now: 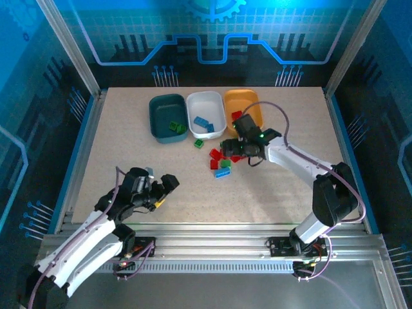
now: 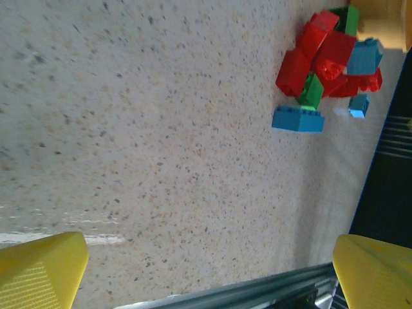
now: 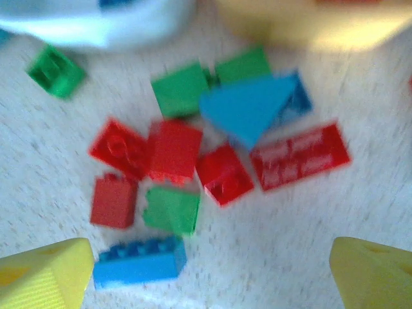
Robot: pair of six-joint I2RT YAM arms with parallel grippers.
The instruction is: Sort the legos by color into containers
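The table (image 1: 116,141) is speckled beige board, fenced by grey metal posts (image 1: 67,45) and glowing blue walls (image 1: 212,26) patterned like circuits. A ribbed rail (image 1: 212,235) runs along its near edge. The left gripper (image 2: 206,273) has its jaws spread wide over plain tabletop, with the legos (image 2: 325,61) well ahead and toward the right jaw. The right gripper (image 3: 206,277) is also wide apart, the same heap lying just ahead between its jaws. Beyond the heap sit the trays (image 1: 205,103), some bricks already inside.
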